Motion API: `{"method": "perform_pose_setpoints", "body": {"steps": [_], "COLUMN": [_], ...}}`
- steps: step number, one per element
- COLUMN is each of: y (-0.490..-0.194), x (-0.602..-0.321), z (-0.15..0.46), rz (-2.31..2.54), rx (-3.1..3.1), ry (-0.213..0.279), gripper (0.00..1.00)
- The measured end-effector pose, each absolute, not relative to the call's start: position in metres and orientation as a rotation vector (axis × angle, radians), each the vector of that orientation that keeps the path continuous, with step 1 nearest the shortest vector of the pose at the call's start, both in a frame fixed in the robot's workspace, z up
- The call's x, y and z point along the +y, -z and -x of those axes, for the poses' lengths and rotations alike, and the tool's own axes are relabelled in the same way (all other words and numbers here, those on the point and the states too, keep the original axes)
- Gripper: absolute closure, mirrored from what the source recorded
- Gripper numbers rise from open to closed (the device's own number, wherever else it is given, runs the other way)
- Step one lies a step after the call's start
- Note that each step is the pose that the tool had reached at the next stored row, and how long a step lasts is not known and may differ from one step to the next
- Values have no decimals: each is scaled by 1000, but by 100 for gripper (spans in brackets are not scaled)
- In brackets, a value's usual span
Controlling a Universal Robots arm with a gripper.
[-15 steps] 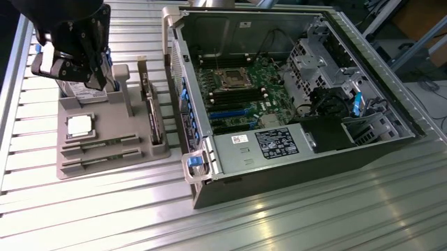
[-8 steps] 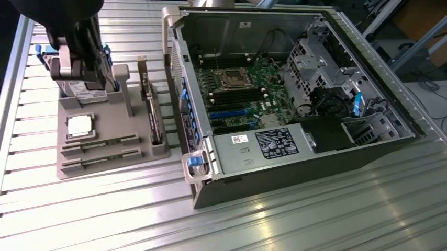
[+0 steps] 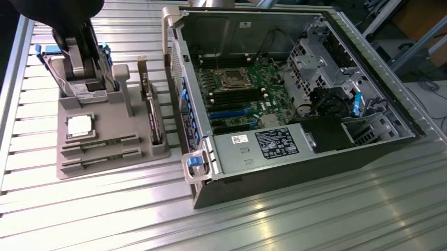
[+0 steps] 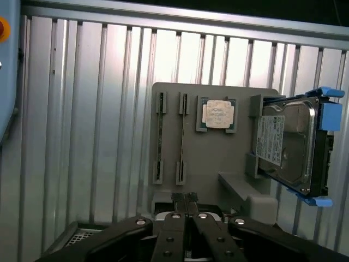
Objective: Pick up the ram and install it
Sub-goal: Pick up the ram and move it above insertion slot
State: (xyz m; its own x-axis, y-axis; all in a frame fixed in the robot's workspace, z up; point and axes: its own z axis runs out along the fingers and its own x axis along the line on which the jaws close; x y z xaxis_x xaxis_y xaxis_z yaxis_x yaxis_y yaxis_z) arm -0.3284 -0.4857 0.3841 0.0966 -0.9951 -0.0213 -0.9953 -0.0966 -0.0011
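Observation:
Two ram sticks (image 3: 98, 142) lie on edge in parallel slots at the front of a grey holder tray (image 3: 104, 170). In the wrist view they are thin strips, one ram stick (image 4: 159, 136) beside the other (image 4: 181, 136). My gripper (image 4: 186, 203) hangs high above the tray with its fingers pressed together and nothing between them. It is over the tray, apart from the sticks. The dark arm (image 3: 70, 21) shows at the exterior view's top left.
On the tray also sit a silver processor (image 3: 79, 125), an upright hard drive (image 4: 292, 144) in blue rails and an upright expansion card (image 3: 151, 112). An open computer case (image 3: 209, 172) with its motherboard (image 3: 244, 89) exposed lies at the exterior view's right on a ribbed metal table.

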Motion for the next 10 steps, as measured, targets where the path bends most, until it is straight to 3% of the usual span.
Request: {"method": "perform_pose_setpoints", "body": {"steps": [1,2,10], "y": [-384,-384,-378], "x": [-486,-486,-486], "z": [328,328,330], "rz": [2315,2315,2315], "rx": [2101,2101,2101], "ry": [-24,-24,-23], "gripper": [83,70,70]}}
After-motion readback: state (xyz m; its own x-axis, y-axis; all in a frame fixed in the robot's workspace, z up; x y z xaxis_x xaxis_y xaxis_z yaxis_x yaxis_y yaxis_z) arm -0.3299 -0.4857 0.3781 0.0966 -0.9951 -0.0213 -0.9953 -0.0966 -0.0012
